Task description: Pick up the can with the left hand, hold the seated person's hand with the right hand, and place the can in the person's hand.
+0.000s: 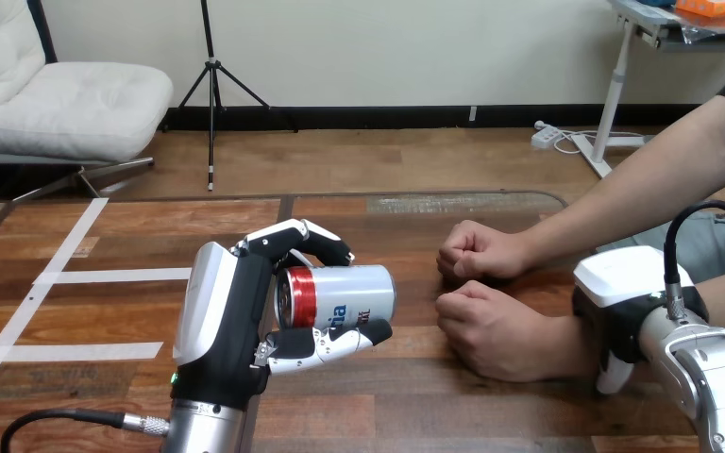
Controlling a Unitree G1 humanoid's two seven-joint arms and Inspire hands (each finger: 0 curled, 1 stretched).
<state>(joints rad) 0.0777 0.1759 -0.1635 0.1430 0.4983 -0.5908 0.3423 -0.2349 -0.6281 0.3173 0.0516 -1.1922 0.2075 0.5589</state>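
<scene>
Left arm: rises from the table's (434,406) near edge, left of the middle, with the white back shell turned toward the left edge.
Left hand (245,311): closed round the can (345,294), fingers over its top and thumb under it.
Can: on its side in the left hand, left of the table's middle, free end pointing toward the right edge; whether it is clear of the tabletop cannot be told.
Right arm: enters at the near right corner, cut off by the picture's edge.
Right hand (623,302): its white back shell faces up, set against the wrist behind the person's nearer fist (486,326); its underside is hidden, so whether it grips that wrist cannot be told.
Person's farther fist (477,250): closed, knuckles down on the table right of the middle, just beyond the nearer fist.
Gap: the can's free end is near both fists but apart from them.
</scene>
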